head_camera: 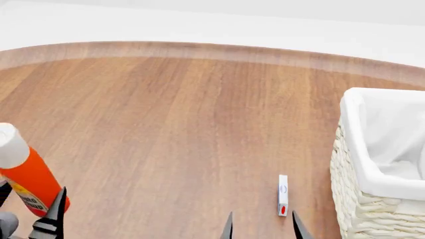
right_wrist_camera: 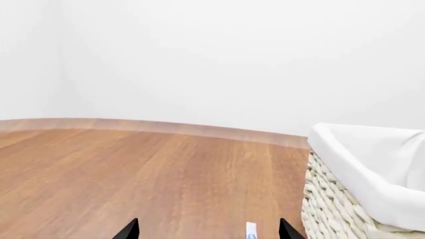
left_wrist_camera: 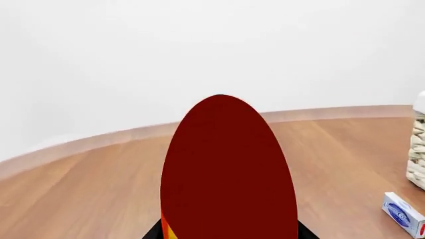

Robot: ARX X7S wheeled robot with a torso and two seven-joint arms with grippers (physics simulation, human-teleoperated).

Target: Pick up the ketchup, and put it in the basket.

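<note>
One ketchup (head_camera: 27, 174) gripped in left end effector (head_camera: 30, 209), right end effector (head_camera: 262, 226) open, basket (head_camera: 359, 199) well apart.

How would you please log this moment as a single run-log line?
phase: carry | left gripper: shut on ketchup, tilted | right gripper: open, empty | basket: no ketchup yet | small box: on table beside basket

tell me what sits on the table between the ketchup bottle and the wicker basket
Head view: mostly bare wood between the orange-red plastic ketchup bottle and the cream woven wicker basket, except a small white rectangular box lying close beside the basket.
</note>
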